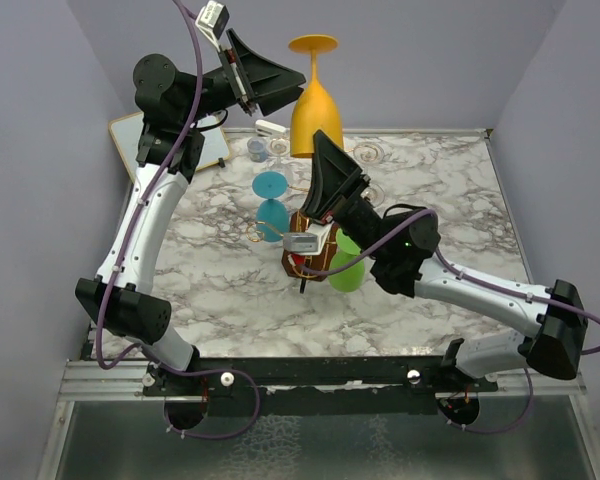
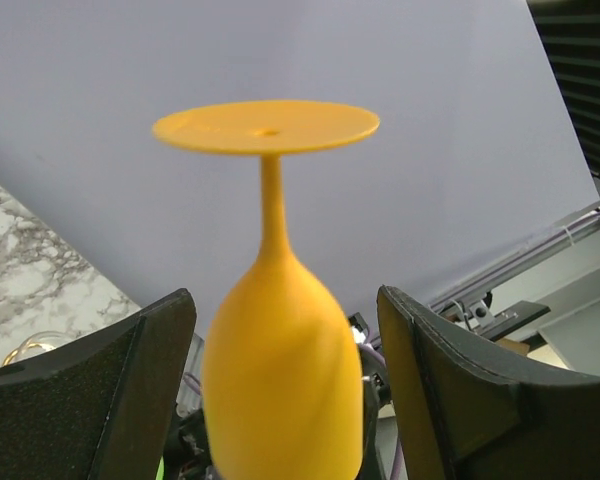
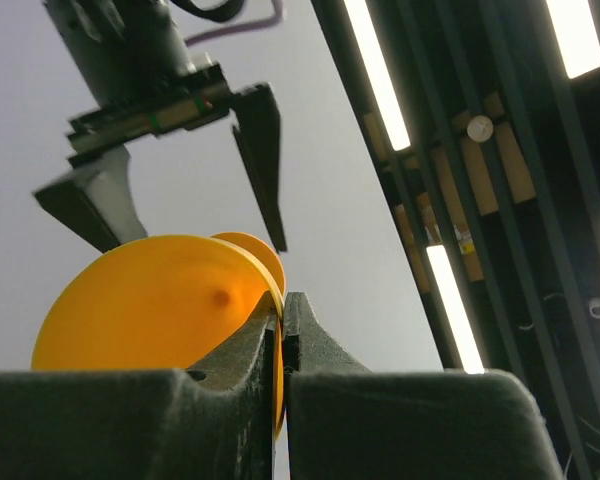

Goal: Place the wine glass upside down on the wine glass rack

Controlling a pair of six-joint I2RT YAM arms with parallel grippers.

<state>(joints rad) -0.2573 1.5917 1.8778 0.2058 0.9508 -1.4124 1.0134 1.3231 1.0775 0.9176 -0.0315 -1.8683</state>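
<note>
**A:** Top view first. How many glasses?

**B:** Three coloured ones. An orange glass (image 1: pixel 315 120) is held high, and a blue glass (image 1: pixel 271 190) and a green glass (image 1: pixel 346 268) are down at the rack (image 1: pixel 298 222) on the worktop (image 1: pixel 440 200). There is one rack and two arms.

**A:** Which way does the orange one point?

**B:** It is upside down with its long axis roughly upright, foot on top and rim at the bottom. It hangs in the air over the far part of the worktop, behind the rack. The right fingers (image 1: pixel 330 175) meet its rim from below, and the left fingers (image 1: pixel 270 70) stand beside the bowl.

**A:** And the left wrist view?

**B:** The foot disc is up, with the stem running down into the bowl. The left fingers (image 2: pixel 130 380) stand wide, one on each side of the bowl, with a gap showing on the right.

**A:** Right wrist?

**B:** The right fingers (image 3: pixel 400 420) are pinched tight on the thin rim. Above them the left fingers (image 3: pixel 260 150) gape, tips pointing down.
</note>
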